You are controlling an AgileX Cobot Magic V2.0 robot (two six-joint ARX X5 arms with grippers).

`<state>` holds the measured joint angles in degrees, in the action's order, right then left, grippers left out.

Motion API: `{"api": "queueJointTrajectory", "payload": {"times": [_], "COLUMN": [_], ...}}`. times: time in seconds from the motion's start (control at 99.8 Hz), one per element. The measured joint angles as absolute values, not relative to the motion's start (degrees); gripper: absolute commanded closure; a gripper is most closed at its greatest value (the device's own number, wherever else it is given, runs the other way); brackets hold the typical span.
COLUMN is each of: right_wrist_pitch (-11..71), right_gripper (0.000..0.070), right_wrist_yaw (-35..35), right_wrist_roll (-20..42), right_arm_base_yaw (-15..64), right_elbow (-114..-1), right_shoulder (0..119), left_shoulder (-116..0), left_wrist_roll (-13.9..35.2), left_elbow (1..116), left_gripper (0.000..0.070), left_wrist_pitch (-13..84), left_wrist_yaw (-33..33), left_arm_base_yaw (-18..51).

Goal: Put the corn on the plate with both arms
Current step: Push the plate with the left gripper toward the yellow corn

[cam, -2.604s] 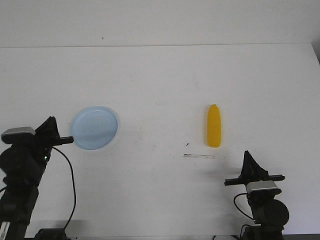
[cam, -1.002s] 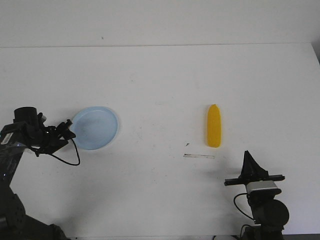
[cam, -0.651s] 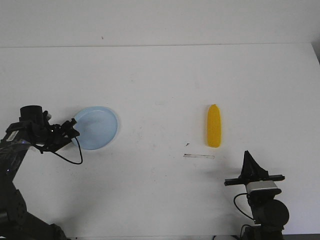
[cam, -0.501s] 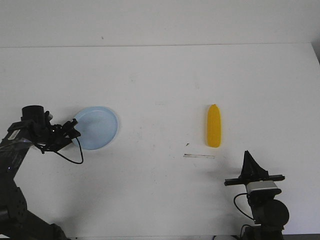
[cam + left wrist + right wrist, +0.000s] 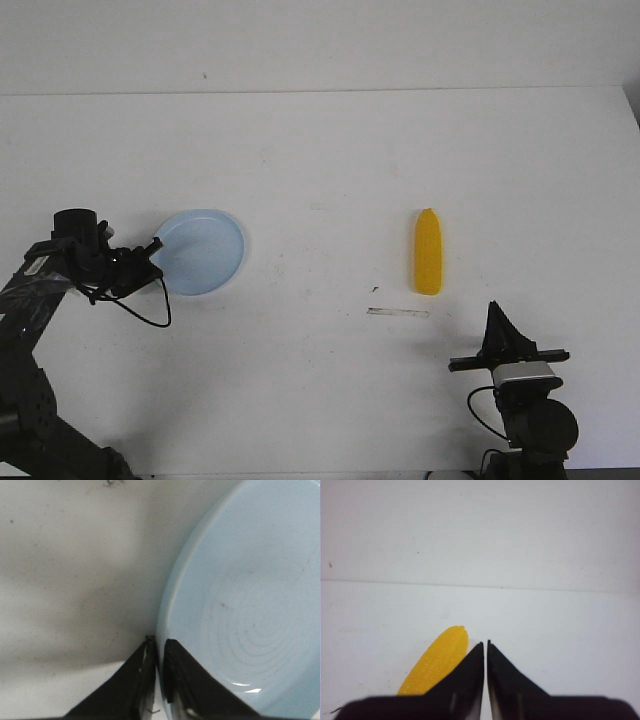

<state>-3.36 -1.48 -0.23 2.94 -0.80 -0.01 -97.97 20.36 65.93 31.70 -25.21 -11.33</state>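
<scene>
Left gripper [image 5: 152, 252], pinching the rim of the round pale-blue plate [image 5: 205, 250], has dragged it slightly toward the yellow corn cob [image 5: 428, 252]; right gripper [image 5: 497, 318] stays pressed together.

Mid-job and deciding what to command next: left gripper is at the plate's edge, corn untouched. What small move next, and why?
Probably drag the plate a little rightward toward the corn. The left gripper looks pinched on the plate's rim, while the corn lies far across the table and the right gripper hangs shut beside it, holding nothing.
</scene>
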Motion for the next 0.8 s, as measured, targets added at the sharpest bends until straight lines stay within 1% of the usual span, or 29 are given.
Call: {"api": "queueJointTrajectory", "payload": {"times": [0.15, 0.32, 0.401, 0.641, 0.801], "right_wrist_pitch": [-3.36, -3.36, -3.36, -3.36, -3.36], "right_gripper": [0.0686, 0.0686, 0.0687, 0.0686, 0.0686], "right_wrist_yaw": [-1.48, -1.48, -1.48, -1.48, -1.48], "right_wrist_roll": [-0.23, -0.23, -0.23, -0.23, -0.23], "right_arm_base_yaw": [2.94, 2.94, 2.94, 2.94, 2.94], "right_elbow": [-0.8, -0.8, -0.8, -0.8, -0.8], "right_shoulder": [-0.01, -0.01, -0.01, -0.01, -0.01], "left_shoulder": [-96.73, -91.24, -89.97, -90.39, -91.79], "left_wrist_roll": [21.21, 22.74, 23.16, 23.57, 25.43], "left_elbow": [65.65, 65.6, 65.6, 65.6, 65.6], "left_gripper": [0.0699, 0.0699, 0.0699, 0.0699, 0.0699], "left_wrist_pitch": [30.48, 29.45, 28.34, 23.16, 21.74], "left_wrist_yaw": [-25.91, -26.13, -26.22, -26.3, -23.42], "left_arm_base_yaw": [-9.96, -6.17, -2.92, 10.81, 17.98]}}
